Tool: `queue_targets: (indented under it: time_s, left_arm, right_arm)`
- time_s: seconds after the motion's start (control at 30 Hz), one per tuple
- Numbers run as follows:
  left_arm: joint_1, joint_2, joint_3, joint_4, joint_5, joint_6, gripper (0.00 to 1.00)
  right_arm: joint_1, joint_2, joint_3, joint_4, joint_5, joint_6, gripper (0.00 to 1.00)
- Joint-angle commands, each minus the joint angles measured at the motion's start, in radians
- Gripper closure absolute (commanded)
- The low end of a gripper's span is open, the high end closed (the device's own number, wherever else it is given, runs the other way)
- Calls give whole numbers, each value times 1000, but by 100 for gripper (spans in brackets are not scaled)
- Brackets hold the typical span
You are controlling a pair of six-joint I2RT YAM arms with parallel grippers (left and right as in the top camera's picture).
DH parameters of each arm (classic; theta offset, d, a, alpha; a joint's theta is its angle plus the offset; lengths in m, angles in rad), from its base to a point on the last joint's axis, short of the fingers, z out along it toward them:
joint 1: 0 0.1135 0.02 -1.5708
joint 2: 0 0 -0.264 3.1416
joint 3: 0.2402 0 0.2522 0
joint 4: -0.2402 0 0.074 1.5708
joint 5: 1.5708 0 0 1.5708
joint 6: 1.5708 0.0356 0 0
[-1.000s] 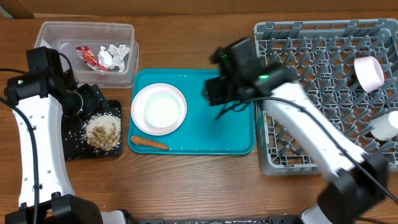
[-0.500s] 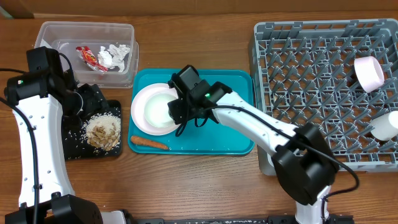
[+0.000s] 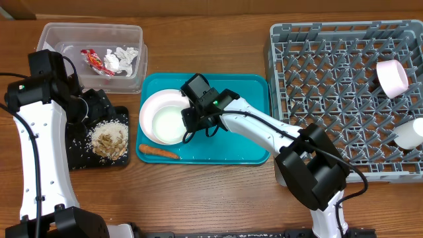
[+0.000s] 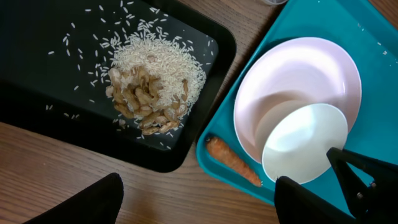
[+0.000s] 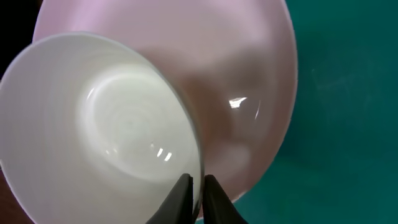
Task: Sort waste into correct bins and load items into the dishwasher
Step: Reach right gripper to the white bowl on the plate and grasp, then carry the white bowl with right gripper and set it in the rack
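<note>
The right gripper (image 5: pixel 196 182) is pinching the thin edge of the small plate (image 5: pixel 112 137), jaws almost closed. The small plate is sitting on the big plate (image 5: pixel 249 81) in the teal tray (image 3: pixel 248 142). With so little held, it could be slipping and dropping when lifted. The left gripper (image 4: pixel 198 186) is hanging open, empty.

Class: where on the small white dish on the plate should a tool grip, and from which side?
Pinch the dish by its thin rim on the side facing the rack, straddling it from above; that rim stands clear of the plate.

Table (image 3: pixel 198 46): tub (image 3: pixel 89 28), tray (image 3: pixel 84 151), teal tray (image 3: pixel 211 151), rack (image 3: pixel 330 73)
</note>
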Motion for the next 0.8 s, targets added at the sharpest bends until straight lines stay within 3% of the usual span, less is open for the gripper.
queue_targets:
  time_s: [0.0,0.43,0.5,0.6,0.77]
  left_arm:
    - [-2,-21,15,0,-7,-13,20]
    - [-2,-21,15,1,-7,-13,20]
    - [-2,-21,15,1,-7,-13,20]
    - [-2,-21,15,2,-7,-13,20]
    - [-2,-21,15,4,-7,-13,20]
  right_arm:
    - [3,0,6,-1,23,43,93]
    - [-56,-75,114,-63,72,57,96]
    - [-81,-115,148,-102,137,56,96]
    - [-144,-212,186,-174,274,-66,96]
    - [-229,-302,187,-268,676,-128,96]
